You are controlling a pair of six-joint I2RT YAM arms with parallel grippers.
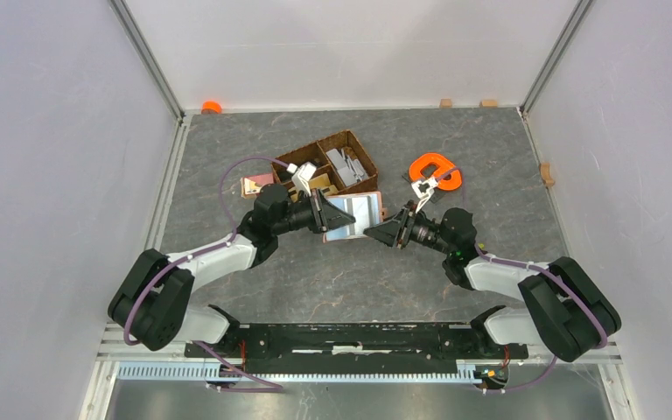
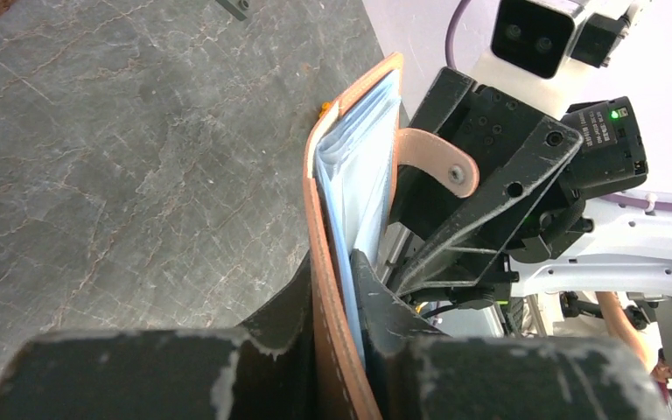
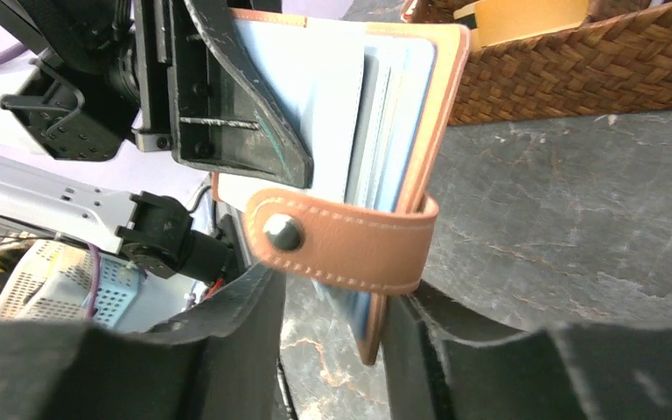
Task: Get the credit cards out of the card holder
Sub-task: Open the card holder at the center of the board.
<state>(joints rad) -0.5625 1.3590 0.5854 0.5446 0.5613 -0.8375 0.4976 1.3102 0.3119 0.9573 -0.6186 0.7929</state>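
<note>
A dark brown wicker basket (image 1: 350, 134) sits toward the far side of the grey marbled tabletop (image 1: 499, 140). It is split into compartments: one holds flat grey pieces (image 1: 347, 164), another a tan-yellow piece (image 1: 321, 183). Just left of the basket lies a small pink-and-white square piece (image 1: 256, 185). To the basket's right, apart from it, is an orange horseshoe-shaped object (image 1: 435, 168). A small orange object (image 1: 211, 107) sits in the far left corner. Two small wooden blocks (image 1: 445, 102) rest along the far edge — a third (image 1: 547, 173) is by the right wall.
</note>
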